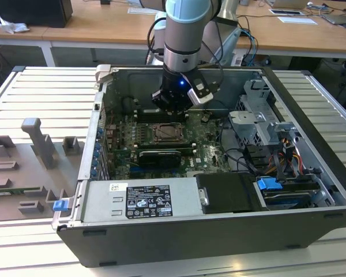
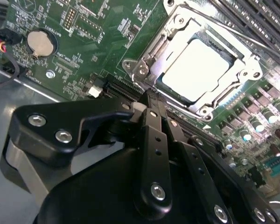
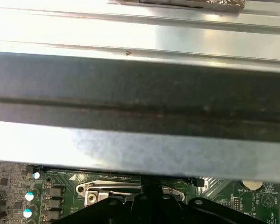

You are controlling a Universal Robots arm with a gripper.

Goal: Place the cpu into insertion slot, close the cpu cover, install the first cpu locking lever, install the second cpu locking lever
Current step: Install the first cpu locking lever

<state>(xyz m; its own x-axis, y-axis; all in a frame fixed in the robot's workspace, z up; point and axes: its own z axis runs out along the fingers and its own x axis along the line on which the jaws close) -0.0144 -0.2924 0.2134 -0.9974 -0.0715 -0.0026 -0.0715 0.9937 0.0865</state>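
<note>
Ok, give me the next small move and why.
Probably ease the gripper toward the thin lever rod alongside the cpu cover and press it down. The cpu already lies seated with the cover flat over it, the shut fingers hold nothing, and the rod looks unlatched, though that is uncertain.

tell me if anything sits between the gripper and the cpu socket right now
Nothing visible but memory slots does. In the second wrist view the gripper, fingers together, sits just beside the insertion slot, where the cpu already lies under the cpu cover. Only the black memory slots lie between.
</note>
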